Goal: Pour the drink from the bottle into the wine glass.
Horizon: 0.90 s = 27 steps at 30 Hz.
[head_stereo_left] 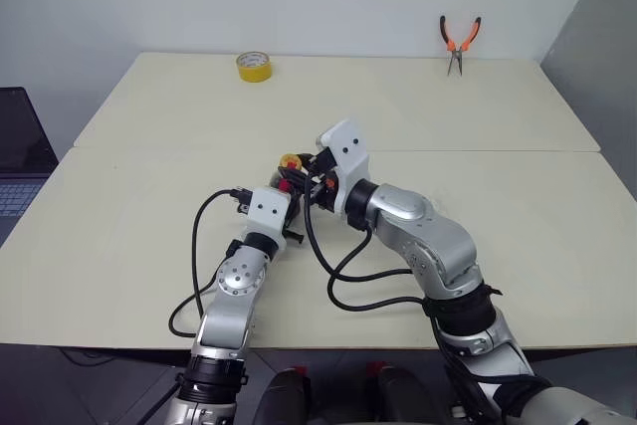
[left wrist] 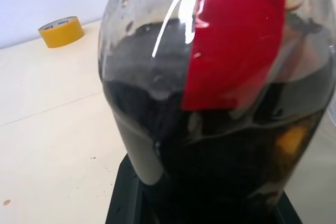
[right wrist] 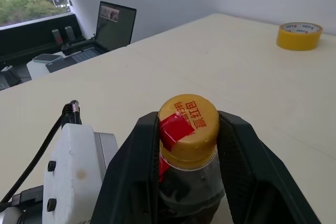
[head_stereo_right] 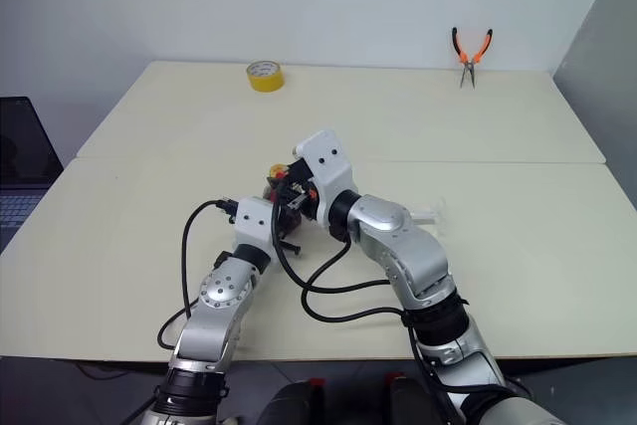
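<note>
Clear plastic, the bottle (right wrist: 189, 156) stands mid-table, the left gripper (head_stereo_left: 282, 186) clamped around its body holding dark drink (left wrist: 220, 171); the right gripper (right wrist: 190, 135) pinches its orange-yellow cap (right wrist: 188, 125).

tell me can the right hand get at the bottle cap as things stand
Probably yes. The right hand already has its fingers on either side of the cap, nothing between them, while the left hand holds the bottle by its body lower down.
</note>
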Motion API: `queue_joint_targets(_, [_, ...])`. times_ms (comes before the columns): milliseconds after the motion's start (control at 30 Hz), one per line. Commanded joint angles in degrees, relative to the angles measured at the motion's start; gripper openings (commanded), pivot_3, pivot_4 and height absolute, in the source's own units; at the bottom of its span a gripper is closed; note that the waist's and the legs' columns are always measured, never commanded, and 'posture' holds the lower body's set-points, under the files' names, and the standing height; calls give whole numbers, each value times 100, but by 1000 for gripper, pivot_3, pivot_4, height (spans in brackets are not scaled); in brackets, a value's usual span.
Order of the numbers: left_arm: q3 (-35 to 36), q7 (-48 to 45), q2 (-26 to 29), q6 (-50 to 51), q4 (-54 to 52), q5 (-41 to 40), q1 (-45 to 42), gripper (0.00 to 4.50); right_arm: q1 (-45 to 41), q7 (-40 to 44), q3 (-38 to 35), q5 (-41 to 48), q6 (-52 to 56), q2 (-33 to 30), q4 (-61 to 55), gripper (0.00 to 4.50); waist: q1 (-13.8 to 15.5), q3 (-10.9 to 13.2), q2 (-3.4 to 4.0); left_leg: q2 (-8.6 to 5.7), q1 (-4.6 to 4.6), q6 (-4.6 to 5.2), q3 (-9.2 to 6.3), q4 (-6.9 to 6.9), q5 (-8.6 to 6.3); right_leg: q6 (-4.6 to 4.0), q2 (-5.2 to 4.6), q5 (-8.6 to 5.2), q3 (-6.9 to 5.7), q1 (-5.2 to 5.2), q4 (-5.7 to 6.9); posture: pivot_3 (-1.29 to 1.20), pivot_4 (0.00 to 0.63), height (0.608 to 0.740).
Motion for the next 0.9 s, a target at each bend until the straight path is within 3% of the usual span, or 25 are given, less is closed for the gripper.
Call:
queue_joint_targets(33, [26,32,12,-175,-238,-19,-104,689,75,134,-281,400,-229,274,-124,1233,0,0,0,0,0,0,0,0,0,0,0,0,0,0,0,0,150,740])
queue_joint_targets(167, [29,28,15,-177,-249,-20,-89,686,224,292,-630,986,-68,610,-109,1232,0,0,0,0,-1,0,0,0,0,0,0,0,1,0,0,0,150,740])
queue_joint_targets(367, [34,27,14,-176,-262,-21,-76,683,189,263,-708,1127,-74,634,-45,1220,-1,0,1,0,0,0,0,-2,0,0,0,0,0,-1,0,0,150,740])
queue_joint_targets(567, [68,56,-1,-146,-292,-35,-67,683,376,165,-142,-34,-948,-316,-624,1220,8,1,1,-1,-1,0,0,0,0,0,0,0,0,-1,-1,0,150,740])
queue_joint_targets(900, [204,117,-88,-33,-328,-180,-85,683,2096,9,-829,122,-1037,-1170,-2372,1219,17,1,-2,-1,-3,0,-1,1,0,3,0,-1,0,2,-3,0,150,740])
